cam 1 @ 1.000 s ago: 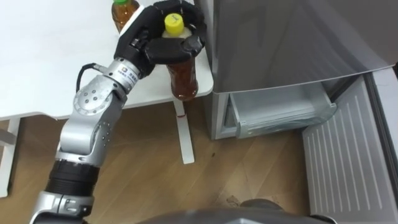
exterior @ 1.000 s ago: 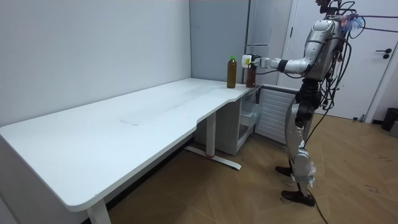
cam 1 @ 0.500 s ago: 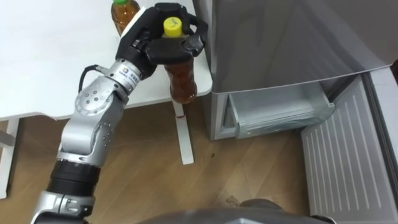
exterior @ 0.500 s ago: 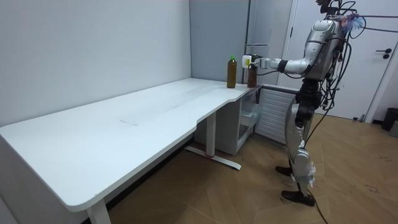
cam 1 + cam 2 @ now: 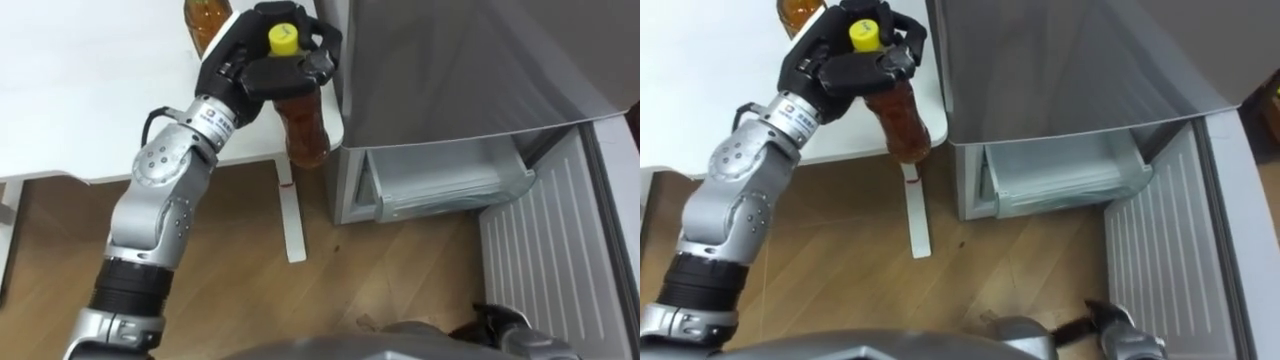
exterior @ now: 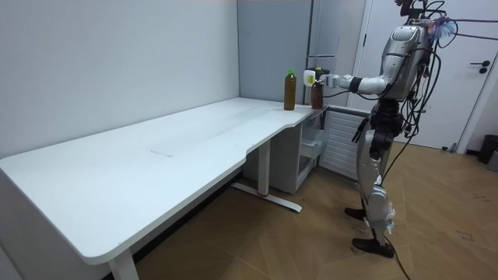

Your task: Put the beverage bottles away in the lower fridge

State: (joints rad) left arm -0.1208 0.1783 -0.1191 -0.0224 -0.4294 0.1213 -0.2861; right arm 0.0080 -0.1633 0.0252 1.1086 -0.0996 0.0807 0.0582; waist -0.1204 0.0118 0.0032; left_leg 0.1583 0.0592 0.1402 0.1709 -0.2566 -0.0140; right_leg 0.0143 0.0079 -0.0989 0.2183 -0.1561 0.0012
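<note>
My left hand [image 5: 250,62] is shut on the neck of a brown tea bottle [image 5: 304,126] with a yellow cap. I hold it upright at the white table's [image 5: 80,90] corner, right beside the grey fridge [image 5: 470,70]. In the room view the held bottle [image 6: 316,95] hangs just above the table's end. A second brown bottle [image 5: 205,20] with a green cap [image 6: 290,71] stands on the table behind it. The lower fridge compartment is open, showing a clear drawer [image 5: 450,180]. My right hand [image 5: 1110,322] shows at the bottom edge, low by my body.
The open lower fridge door [image 5: 550,260] swings out to the right over the wooden floor. A white table leg [image 5: 290,215] stands just left of the fridge. In the room view I stand upright facing the table's end and the fridge.
The held bottle has shifted slightly right, toward the fridge. My right hand has come into view at the bottom edge.
</note>
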